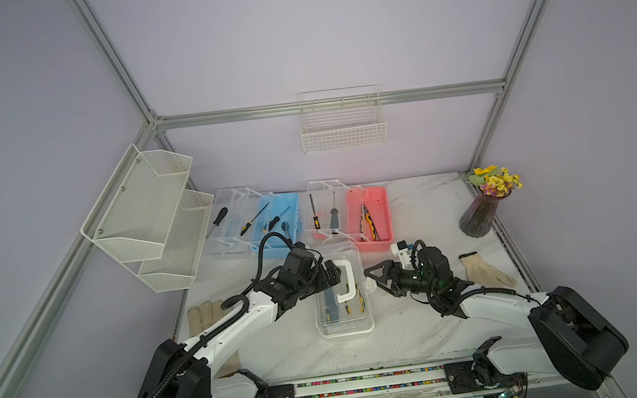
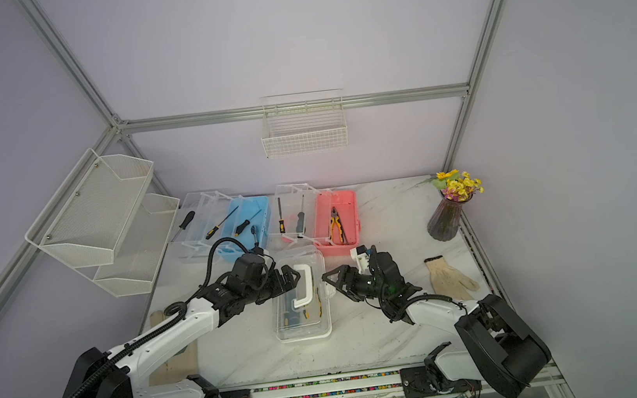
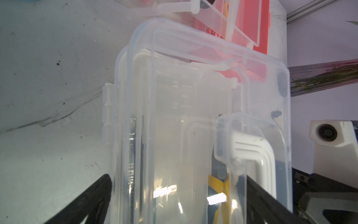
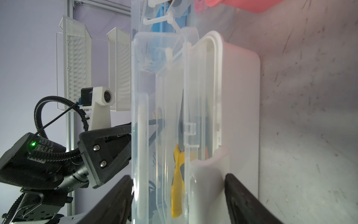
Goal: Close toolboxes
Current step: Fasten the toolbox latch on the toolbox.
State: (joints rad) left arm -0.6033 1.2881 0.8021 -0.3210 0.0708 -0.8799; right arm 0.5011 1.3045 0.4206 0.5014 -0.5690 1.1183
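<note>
Notebook: white toolbox, lid down, lower centre of the frame on the table.
My left fingers stand spread wide, straddling its lid; right fingers bracket its white latch, clamped or not I cannot tell. Blue toolbox and pink toolbox lie open above it.

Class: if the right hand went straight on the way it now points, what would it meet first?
The right hand would first meet the latch of the white toolbox, between its fingers; contact unclear.
</note>
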